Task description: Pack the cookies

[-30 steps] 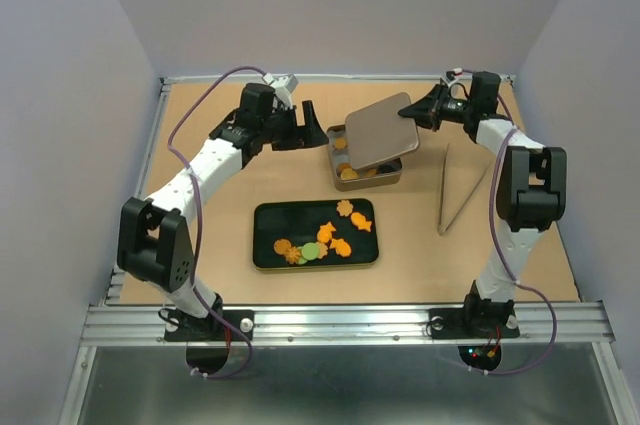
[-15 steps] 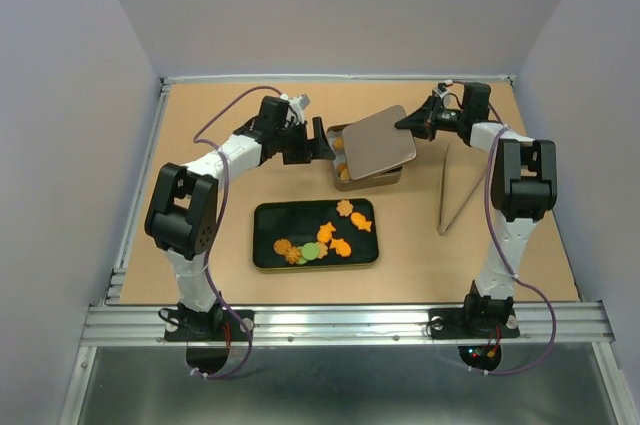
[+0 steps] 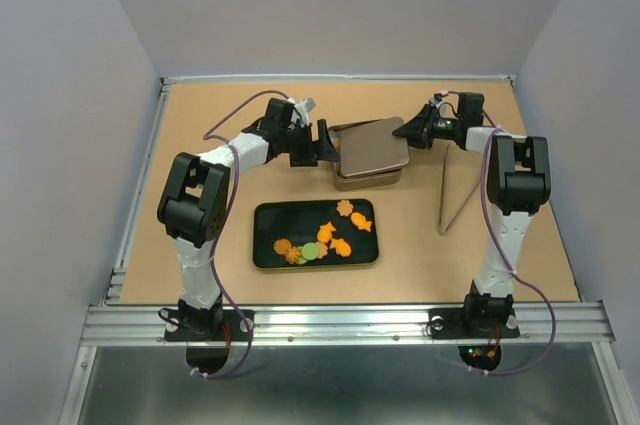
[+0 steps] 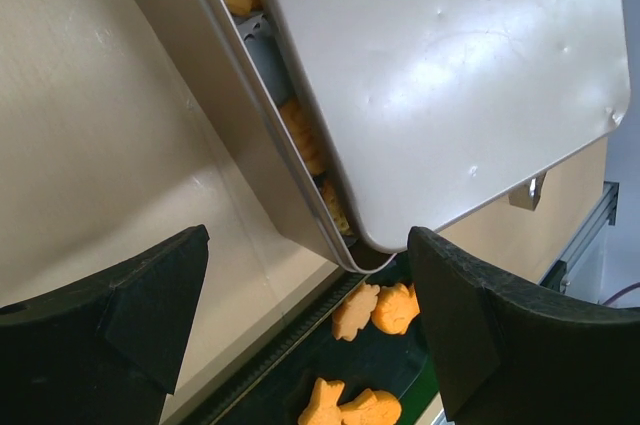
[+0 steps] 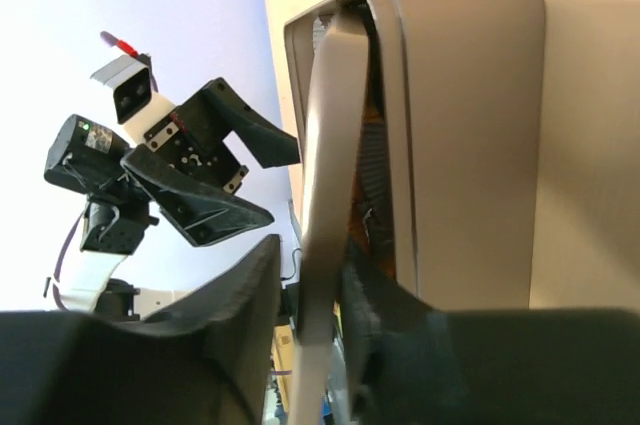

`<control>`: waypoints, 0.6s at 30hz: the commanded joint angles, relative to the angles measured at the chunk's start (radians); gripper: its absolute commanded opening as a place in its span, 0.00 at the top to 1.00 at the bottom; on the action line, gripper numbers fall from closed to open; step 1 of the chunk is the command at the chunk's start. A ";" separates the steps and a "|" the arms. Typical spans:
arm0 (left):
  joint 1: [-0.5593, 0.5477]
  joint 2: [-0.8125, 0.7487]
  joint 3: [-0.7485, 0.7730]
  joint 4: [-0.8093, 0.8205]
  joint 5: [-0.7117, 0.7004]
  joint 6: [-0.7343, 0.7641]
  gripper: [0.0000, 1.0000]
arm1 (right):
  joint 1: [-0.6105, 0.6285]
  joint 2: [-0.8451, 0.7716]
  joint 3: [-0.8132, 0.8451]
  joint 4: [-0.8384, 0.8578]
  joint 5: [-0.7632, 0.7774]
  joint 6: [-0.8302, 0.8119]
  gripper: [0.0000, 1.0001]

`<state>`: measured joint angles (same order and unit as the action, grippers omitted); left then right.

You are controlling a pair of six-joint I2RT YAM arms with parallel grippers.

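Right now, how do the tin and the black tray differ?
The tin is grey metal and deep; the tray is black and shallow. The tin is nearly covered by a tilted lid being released by the right end effector; the tray lies open, untouched. Both are rectangular and hold orange cookies.

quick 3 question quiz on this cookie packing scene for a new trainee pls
1. True or false: the right pincer grips the edge of the lid.
2. Where do the unpacked cookies lie? A) on the black tray B) on the bare table C) in a paper cup
3. Fill in: the left pincer is ___ (open or shut).

Key: 1 false; 2 A; 3 open
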<state>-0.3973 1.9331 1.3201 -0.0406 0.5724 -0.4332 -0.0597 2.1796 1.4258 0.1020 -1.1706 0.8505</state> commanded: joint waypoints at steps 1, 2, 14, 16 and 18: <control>0.005 -0.003 0.054 0.034 0.043 -0.007 0.09 | -0.005 0.000 -0.002 0.033 0.018 -0.034 0.59; 0.005 0.001 0.060 0.033 0.046 -0.007 0.09 | -0.006 0.002 -0.005 0.031 0.022 -0.034 0.56; 0.006 0.021 0.091 0.033 0.049 -0.009 0.09 | -0.006 -0.033 -0.053 0.008 0.049 -0.044 0.48; 0.006 0.023 0.091 0.031 0.047 -0.009 0.10 | -0.008 -0.040 -0.054 -0.028 0.061 -0.051 0.47; 0.008 0.023 0.091 0.033 0.047 -0.009 0.10 | -0.009 -0.043 -0.039 -0.086 0.092 -0.100 0.47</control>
<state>-0.3969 1.9575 1.3640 -0.0326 0.5968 -0.4438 -0.0597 2.1750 1.3994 0.0959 -1.1446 0.8284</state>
